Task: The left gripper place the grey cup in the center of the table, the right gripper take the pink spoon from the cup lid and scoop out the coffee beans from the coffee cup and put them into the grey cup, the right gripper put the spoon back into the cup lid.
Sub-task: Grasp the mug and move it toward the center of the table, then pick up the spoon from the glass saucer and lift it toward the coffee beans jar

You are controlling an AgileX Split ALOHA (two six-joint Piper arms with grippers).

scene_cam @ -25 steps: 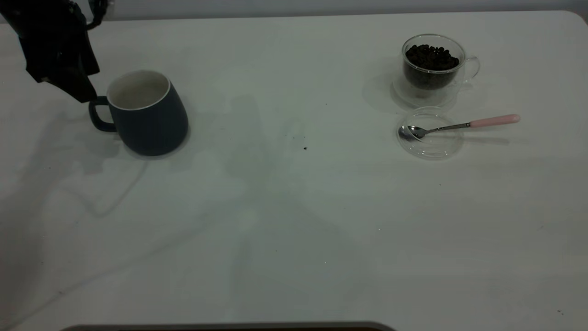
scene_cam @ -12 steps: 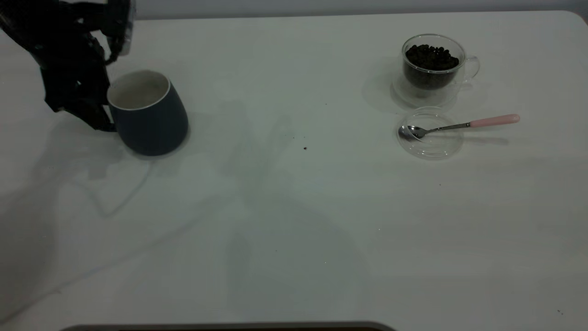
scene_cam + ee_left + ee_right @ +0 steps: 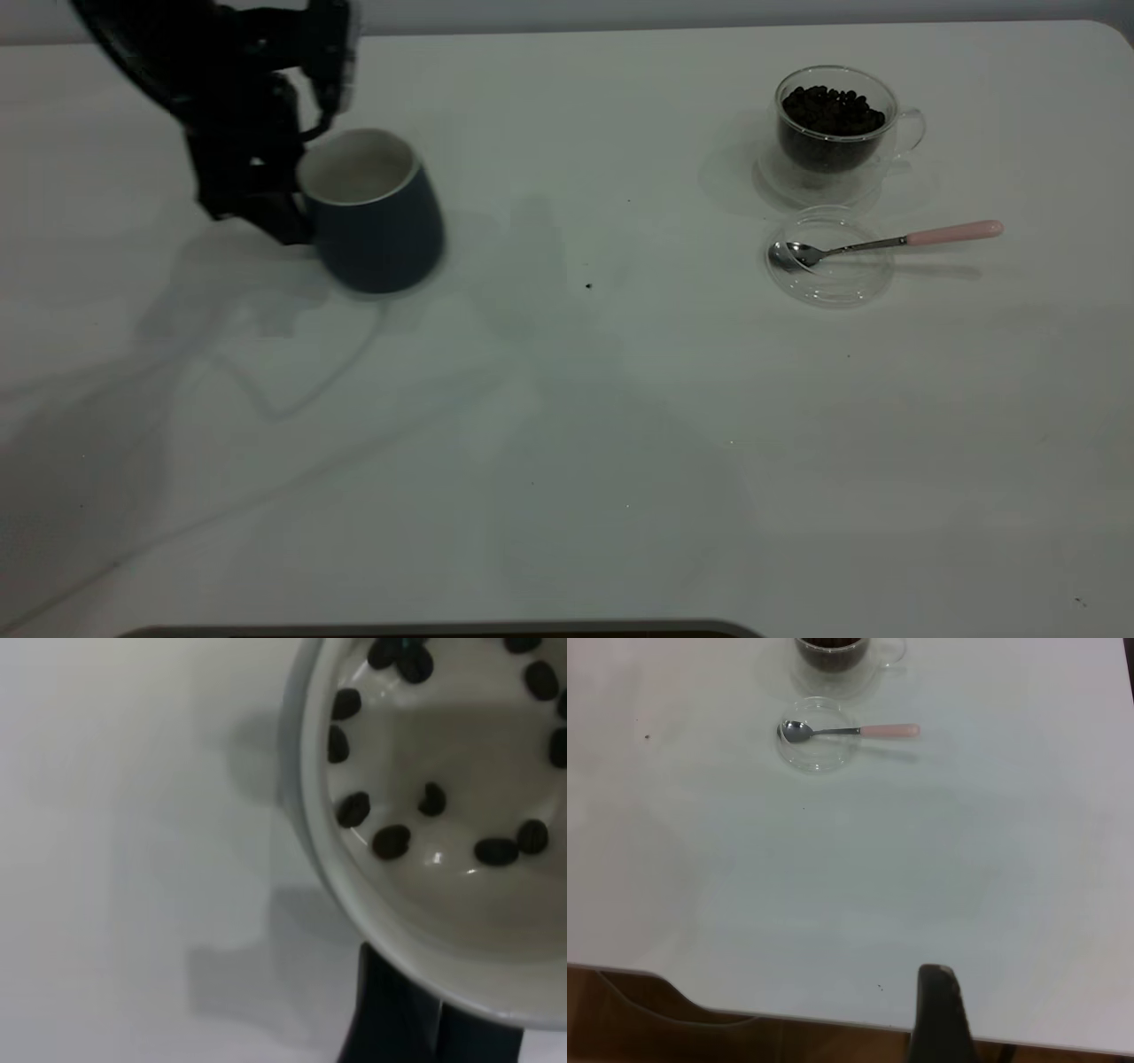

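My left gripper (image 3: 288,221) is shut on the handle of the grey cup (image 3: 376,221), at the left of the table (image 3: 576,425); the handle is hidden behind the claw. In the left wrist view the grey cup (image 3: 443,815) has several coffee beans (image 3: 390,842) lying on its white inside, with the dark fingers (image 3: 399,1019) pressed together just below its rim. The glass coffee cup (image 3: 833,133), full of coffee beans (image 3: 831,111), stands at the far right. In front of it the pink spoon (image 3: 886,241) rests with its bowl in the cup lid (image 3: 830,266). My right gripper (image 3: 943,1010) hangs over the near table edge, far from the spoon (image 3: 850,729).
A single stray bean (image 3: 588,285) lies near the table's middle. Between the grey cup and the glass cup there is open white tabletop. The table's near edge (image 3: 833,1020) shows in the right wrist view.
The left gripper closed in on the grey cup's handle and has carried the cup to the right, toward the middle. Spoon, lid and coffee cup have not moved.
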